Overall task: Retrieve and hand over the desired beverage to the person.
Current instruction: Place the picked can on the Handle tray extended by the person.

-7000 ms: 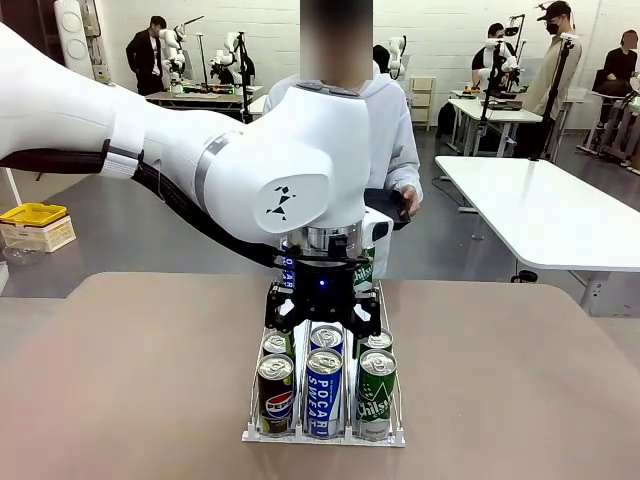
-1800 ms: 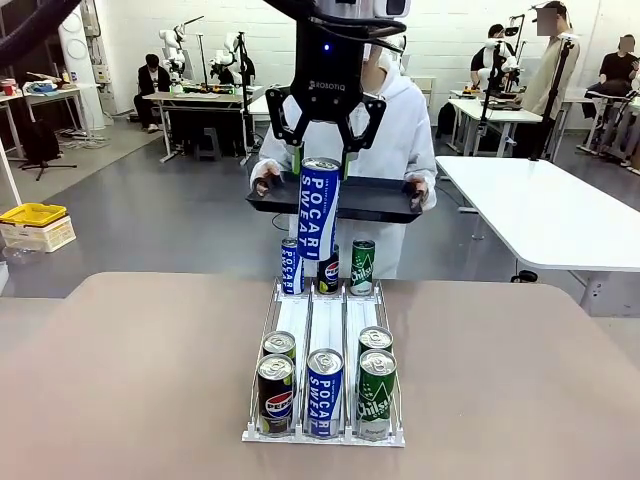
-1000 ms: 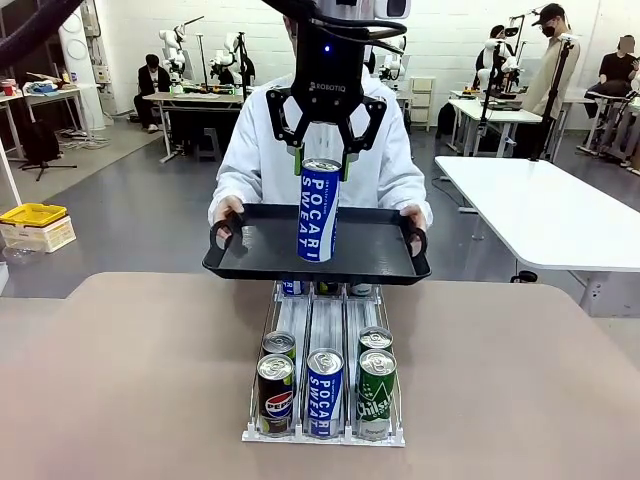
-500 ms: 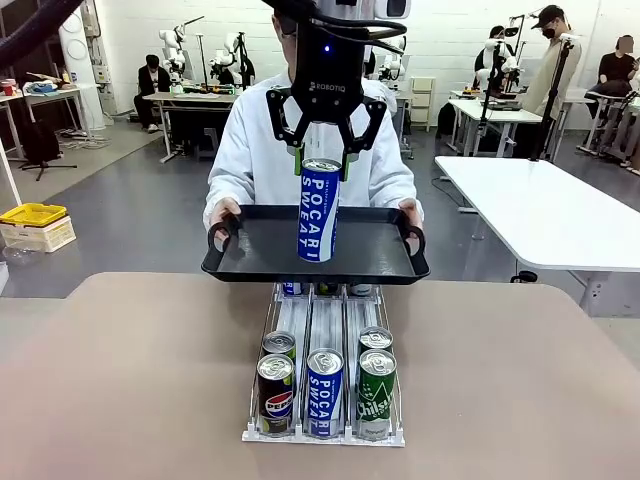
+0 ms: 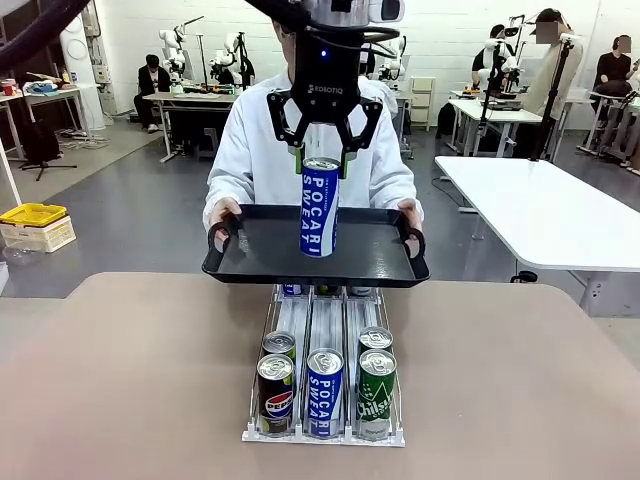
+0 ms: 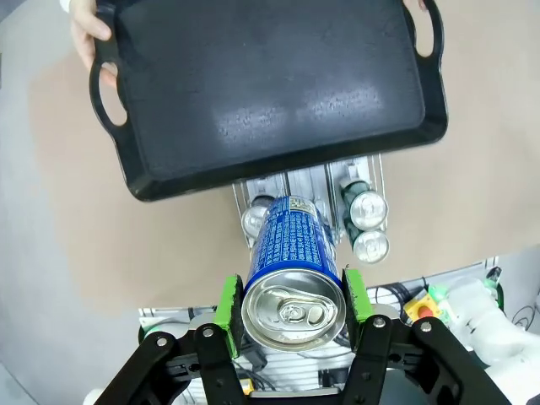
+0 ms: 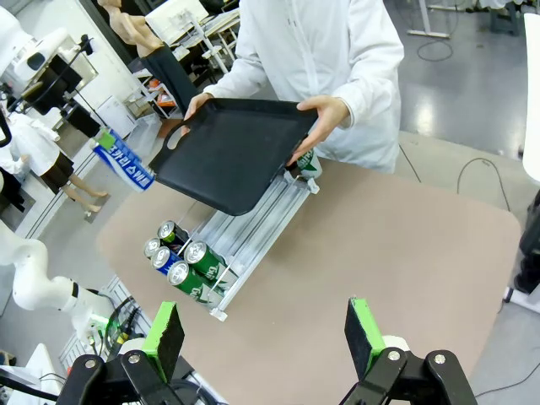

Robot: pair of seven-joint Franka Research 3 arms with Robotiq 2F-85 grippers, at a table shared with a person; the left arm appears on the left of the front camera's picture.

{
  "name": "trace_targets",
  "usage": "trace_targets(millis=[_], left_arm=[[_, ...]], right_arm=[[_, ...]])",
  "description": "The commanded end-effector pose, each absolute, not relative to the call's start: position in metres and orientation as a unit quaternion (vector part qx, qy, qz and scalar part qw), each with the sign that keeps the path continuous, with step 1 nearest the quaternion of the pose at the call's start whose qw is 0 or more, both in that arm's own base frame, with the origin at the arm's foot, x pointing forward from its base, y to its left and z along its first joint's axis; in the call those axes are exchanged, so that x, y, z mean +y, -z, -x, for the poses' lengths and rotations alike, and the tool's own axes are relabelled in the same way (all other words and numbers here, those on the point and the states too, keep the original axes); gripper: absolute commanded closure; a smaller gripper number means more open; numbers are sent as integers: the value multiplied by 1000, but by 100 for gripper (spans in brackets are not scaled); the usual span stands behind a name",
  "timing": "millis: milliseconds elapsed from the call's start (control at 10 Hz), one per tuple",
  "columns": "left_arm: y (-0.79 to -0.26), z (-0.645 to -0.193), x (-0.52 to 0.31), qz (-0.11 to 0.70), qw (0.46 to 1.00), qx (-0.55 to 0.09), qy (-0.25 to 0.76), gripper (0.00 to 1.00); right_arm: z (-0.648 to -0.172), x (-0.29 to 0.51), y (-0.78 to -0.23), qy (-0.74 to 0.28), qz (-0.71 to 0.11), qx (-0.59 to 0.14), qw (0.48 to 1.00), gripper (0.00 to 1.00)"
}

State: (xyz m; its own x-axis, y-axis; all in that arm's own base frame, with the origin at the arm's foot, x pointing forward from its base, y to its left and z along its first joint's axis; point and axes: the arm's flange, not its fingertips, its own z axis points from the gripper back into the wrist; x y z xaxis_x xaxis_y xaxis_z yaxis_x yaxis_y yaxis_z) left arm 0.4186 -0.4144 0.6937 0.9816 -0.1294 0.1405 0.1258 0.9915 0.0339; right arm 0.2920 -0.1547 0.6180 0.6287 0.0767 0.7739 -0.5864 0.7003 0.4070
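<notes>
Change: black plastic tray (image 5: pixel 250 255) was pushed forward by person in white jacket (image 5: pixel 260 150), now close to blue-and-white Pocari Sweat can (image 5: pixel 320 207); handover was judged ready, release pending.
Can: was hung just off tray's near rim, contact unclear.
Axis: vertical, lid up.
Left fingers (image 5: pixel 297 160): clenched on can's top.
Right fingers (image 7: pixel 164 337): spread, nothing grasped.

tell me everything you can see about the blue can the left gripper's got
A tall, slim blue metal can with white POCARI SWEAT lettering and a silver top, its pull tab unopened. It hangs upright in the air, clamped near its top between the left gripper's green pads. In the wrist views its base sits by the near rim of the black tray that the person holds, seemingly not touching it.
</notes>
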Motion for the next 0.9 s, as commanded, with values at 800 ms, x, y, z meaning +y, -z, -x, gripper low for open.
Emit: trace_targets(millis=[800], left_arm=[[-671,-520,-387,4,996,-91,8,42]], right_arm=[[-295,-155,-621,-205,-342,-393,829,0]])
